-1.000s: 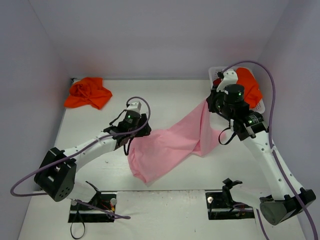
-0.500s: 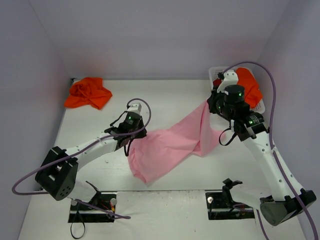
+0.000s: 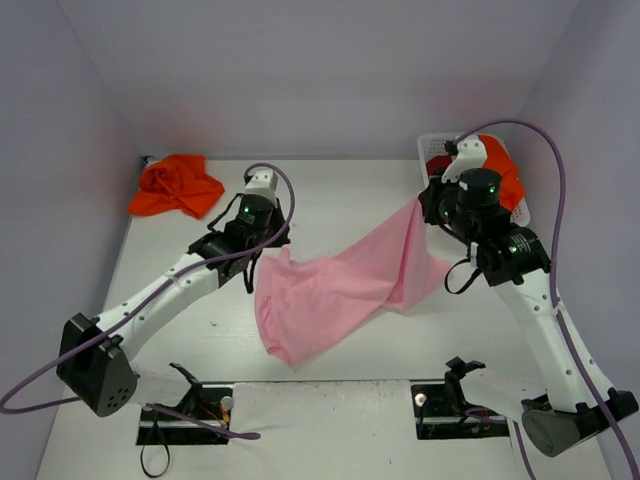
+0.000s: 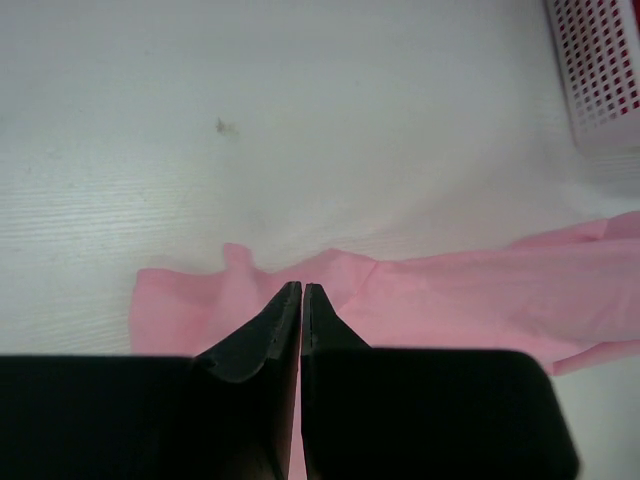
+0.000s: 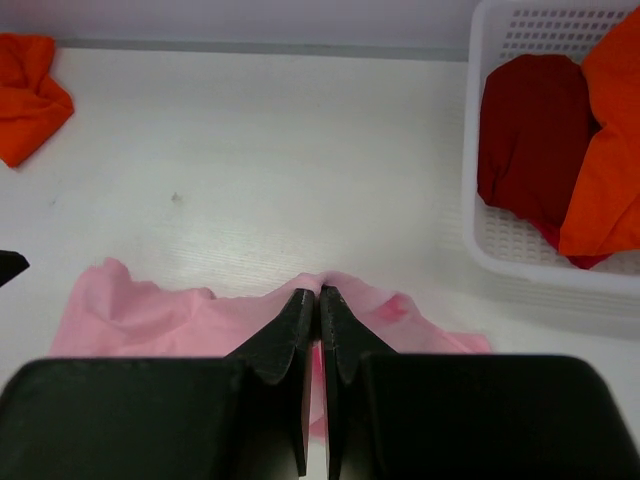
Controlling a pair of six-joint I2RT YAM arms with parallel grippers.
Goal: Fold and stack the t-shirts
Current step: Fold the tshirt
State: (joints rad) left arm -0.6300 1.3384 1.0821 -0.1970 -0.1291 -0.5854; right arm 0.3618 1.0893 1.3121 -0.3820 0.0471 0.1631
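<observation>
White table (image 3: pixel 340 190) carries the pink t-shirt (image 3: pixel 330 290) I hold stretched left of the basket (image 5: pixel 520 255). Only the right gripper (image 5: pixel 320 292) is clenched on its edge.

light pink cloth t-shirt (image 3: pixel 330 290) at middle of white counter (image 3: pixel 340 190), orange cloth t-shirt (image 3: pixel 177 186) far left, white latticed plastic basket (image 5: pixel 520 265) far right, dark red cloth shirt (image 5: pixel 530 125) and orange cloth shirt (image 5: pixel 605 150) inside

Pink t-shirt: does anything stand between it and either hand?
Nothing visible does. Only the right hand pinches an edge of the pink t-shirt. The loose orange t-shirt and the basket sit apart from it.
</observation>
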